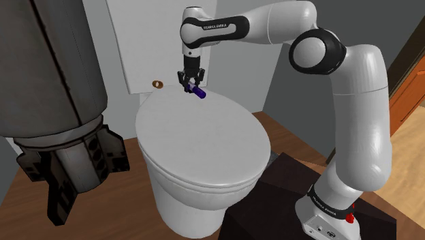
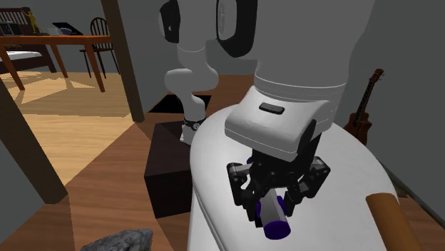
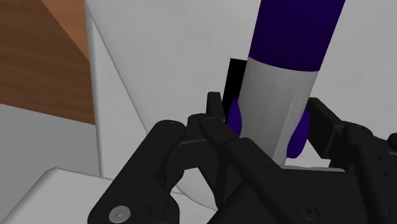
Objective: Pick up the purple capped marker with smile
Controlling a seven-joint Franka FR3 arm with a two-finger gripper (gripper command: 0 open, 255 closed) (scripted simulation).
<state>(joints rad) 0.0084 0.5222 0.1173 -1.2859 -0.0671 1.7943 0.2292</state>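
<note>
1. Wrist view: the black gripper [image 3: 272, 118] housing sits closest to the lens. Its fingers [image 3: 215, 109] are closed narrow on the marker [image 3: 283, 83], one pad on each side of the grey barrel, both touching. The marker's long axis crosses the finger-to-finger line at roughly a right angle. The purple cap [image 3: 296, 32] is the end sticking out past the fingers. There are small purple bulges on the barrel at the pads. The white toilet lid [image 3: 159, 57] is behind it, with wood floor [image 3: 44, 57] past the lid's edge.
2. Shoulder view: a dark grey finned cylinder [image 1: 48, 82] is closest, on this view's left. The white arm [image 1: 354, 102] rises from the dark stand [image 1: 272, 191] at lower right and reaches up-left, hand pointing down. The gripper is over the rear of the lid, near the white tank [image 1: 129, 41] and a brown cylinder. The marker is clamped and tilted, its cap end lower and aimed toward this view's right. Can't tell whether it touches the lid.
3. Second exterior view: the hand and gripper are closest, jaws clasping the barrel. The long axis points nearly at the lens, cap end farthest, over the lid. A brown cylinder [image 2: 389, 221] lies at lower right. A guitar [image 2: 364, 107] leans at the right wall. A table [image 2: 64, 43] and a chair [image 2: 103, 43] sit far off at upper left.
</note>
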